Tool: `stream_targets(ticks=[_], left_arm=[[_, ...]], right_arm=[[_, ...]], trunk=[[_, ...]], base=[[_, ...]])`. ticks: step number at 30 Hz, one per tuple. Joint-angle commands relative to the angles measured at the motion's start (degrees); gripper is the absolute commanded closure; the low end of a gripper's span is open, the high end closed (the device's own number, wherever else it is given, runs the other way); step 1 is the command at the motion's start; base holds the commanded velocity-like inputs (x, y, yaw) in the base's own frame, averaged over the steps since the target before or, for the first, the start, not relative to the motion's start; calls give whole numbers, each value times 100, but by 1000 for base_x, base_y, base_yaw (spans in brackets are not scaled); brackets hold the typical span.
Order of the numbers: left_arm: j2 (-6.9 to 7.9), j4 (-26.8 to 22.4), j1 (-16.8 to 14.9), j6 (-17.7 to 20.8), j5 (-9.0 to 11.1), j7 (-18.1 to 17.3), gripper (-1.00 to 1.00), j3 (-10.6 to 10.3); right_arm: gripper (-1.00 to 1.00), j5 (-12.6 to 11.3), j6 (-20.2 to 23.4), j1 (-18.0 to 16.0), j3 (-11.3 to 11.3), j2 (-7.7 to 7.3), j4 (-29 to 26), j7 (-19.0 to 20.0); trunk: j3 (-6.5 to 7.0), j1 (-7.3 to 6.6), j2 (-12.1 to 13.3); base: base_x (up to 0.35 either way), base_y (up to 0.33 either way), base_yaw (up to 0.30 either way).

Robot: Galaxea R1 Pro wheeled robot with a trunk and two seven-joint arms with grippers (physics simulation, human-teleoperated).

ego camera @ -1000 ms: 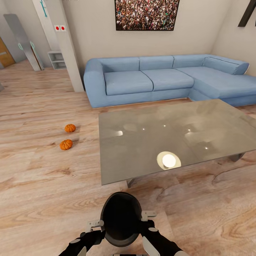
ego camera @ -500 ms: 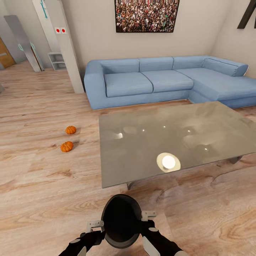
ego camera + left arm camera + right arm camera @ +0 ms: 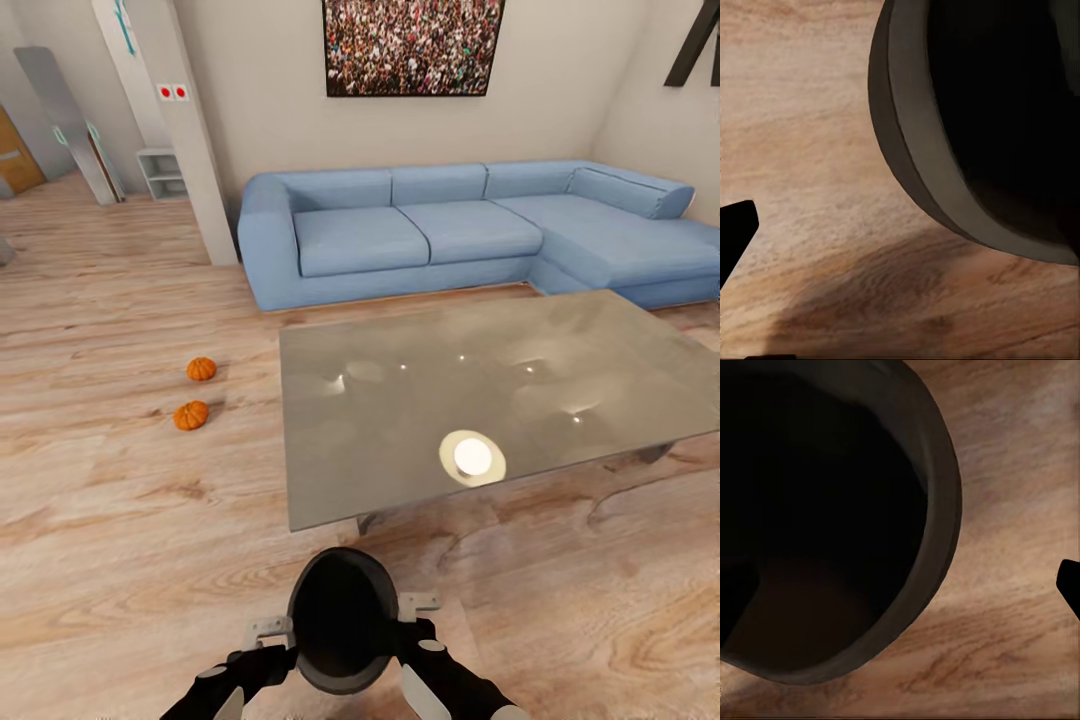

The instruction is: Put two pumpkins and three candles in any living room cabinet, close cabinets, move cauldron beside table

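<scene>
Cauldron [image 3: 342, 620] carried slightly back from table [image 3: 400, 420].

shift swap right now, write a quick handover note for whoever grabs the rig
Left gripper and right gripper: each at one side of the cauldron; whether the fingers clamp it cannot be told.
Cauldron: between the arms, over the wood floor, short of the grey table.
Two pumpkins: on the floor beside the table, not yet stowed.
Candles and cabinet: not sighted.
Left: set the cauldron by the table, stow pumpkins and candles, close the cabinets.
</scene>
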Motion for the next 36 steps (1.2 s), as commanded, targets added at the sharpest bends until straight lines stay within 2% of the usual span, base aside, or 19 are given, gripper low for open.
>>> stream_targets(ticks=[1,26,28,31,36], left_arm=[[10,-21,-3,29,57,42,-100,-45],[31,-37,-3,41,58,43,-100,-40],[29,-92,-3,63,58,46,-100,18],[24,-147,-3,287,58,46,-100,251],[13,-177,-3,370,51,45,-100,337]], right_arm=[[-100,-34,18,-4,46,-6,-10,-48],[-100,-33,22,-4,35,-2,-10,-42],[-100,-34,19,-4,31,-1,-10,-49],[-100,-34,19,-4,31,-6,-10,-48],[-100,-34,18,-4,30,-5,-10,-48]], trunk=[[15,-25,40],[463,-574,1042],[499,-618,1122],[553,-684,1243],[643,-794,1443]], base=[[-81,0,0],[-59,0,0],[-214,120,0],[-243,153,0],[-172,110,0]])
